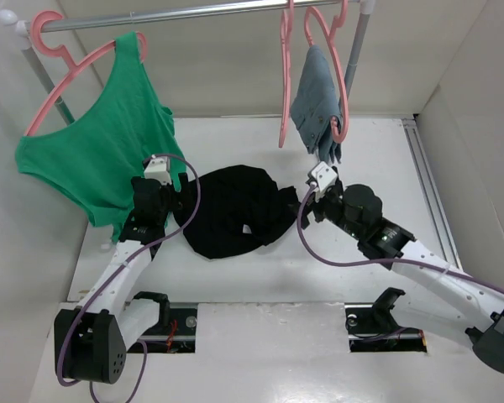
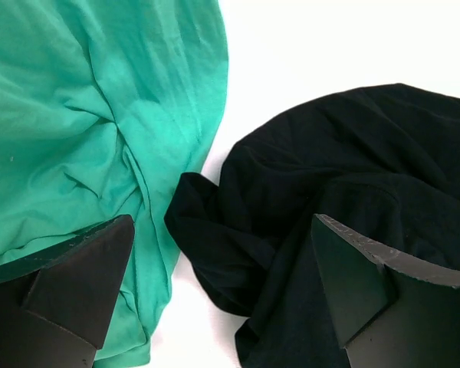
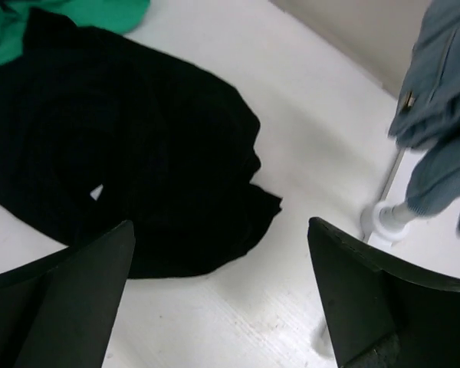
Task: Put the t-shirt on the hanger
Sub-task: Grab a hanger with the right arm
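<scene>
Grasp not yet begun: left gripper [image 2: 222, 224] and right gripper [image 3: 221, 226], both spread and empty, flank the crumpled black t-shirt [image 1: 231, 210] at 9 and 3 o'clock, so next probably comes pinching its edges.

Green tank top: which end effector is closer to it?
Left. The left end effector is beside the green tank top; the right end effector is past the black t-shirt, near the denim garment.

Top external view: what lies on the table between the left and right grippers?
The crumpled black t-shirt fills that stretch between the open left gripper and open right gripper, seen best in the top external view.
</scene>
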Controlling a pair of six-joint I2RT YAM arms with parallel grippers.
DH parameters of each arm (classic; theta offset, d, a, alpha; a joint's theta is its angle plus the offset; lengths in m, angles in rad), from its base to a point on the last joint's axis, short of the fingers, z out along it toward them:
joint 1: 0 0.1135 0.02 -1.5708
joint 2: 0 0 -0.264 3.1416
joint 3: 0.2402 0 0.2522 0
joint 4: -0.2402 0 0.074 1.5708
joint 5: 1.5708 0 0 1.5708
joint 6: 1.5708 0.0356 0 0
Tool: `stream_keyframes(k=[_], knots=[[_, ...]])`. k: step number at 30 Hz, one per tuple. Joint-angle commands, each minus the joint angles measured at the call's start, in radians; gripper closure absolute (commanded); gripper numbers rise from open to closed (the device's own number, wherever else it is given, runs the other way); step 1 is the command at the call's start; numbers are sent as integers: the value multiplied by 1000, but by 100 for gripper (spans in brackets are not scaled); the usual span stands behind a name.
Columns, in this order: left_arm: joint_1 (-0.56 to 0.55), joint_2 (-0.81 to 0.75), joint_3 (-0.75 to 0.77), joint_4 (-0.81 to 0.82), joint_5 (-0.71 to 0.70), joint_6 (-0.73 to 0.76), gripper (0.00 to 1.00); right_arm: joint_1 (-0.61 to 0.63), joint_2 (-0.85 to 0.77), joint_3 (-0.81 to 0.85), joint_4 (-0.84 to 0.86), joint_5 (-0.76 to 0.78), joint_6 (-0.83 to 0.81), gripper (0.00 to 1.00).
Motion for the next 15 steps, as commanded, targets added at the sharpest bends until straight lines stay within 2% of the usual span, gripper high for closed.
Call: stream_keyframes(k=[1,6,12,15], knots=[[0,-16,18,41,9,4,0,7,-2,129,-41,-77,-47,1],[0,-7,28,31,75,42,0,16,-2,296,-136,-116,-82,1],[0,2,29,22,143,104,0,16,-11,447,-160,-195,-93,1],[0,2,28,33,153,104,0,16,45,565,-178,-247,-93,1]])
